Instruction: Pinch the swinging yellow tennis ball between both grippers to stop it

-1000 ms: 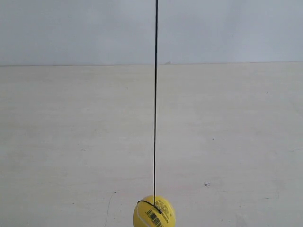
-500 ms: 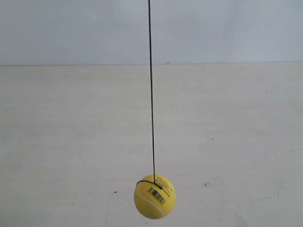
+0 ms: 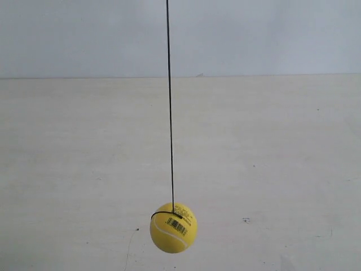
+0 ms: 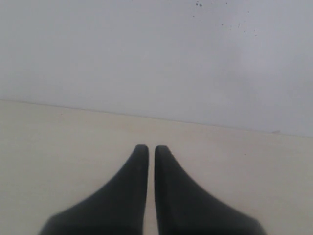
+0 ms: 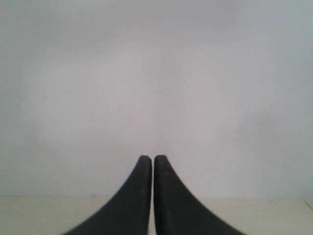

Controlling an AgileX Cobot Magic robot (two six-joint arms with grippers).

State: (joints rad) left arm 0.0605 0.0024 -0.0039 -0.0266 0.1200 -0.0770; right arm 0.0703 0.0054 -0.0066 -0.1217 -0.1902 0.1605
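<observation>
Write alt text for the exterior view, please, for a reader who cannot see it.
A yellow tennis ball hangs on a thin black string, low and slightly left of centre, before a pale beige surface. Its barcode sticker and white seam face the camera. A plain light wall fills the top; no robot arm shows.

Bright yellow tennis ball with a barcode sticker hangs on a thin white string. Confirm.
Not white: the exterior view shows the thin string is black. The bright yellow tennis ball with its barcode sticker does hang on it.
</observation>
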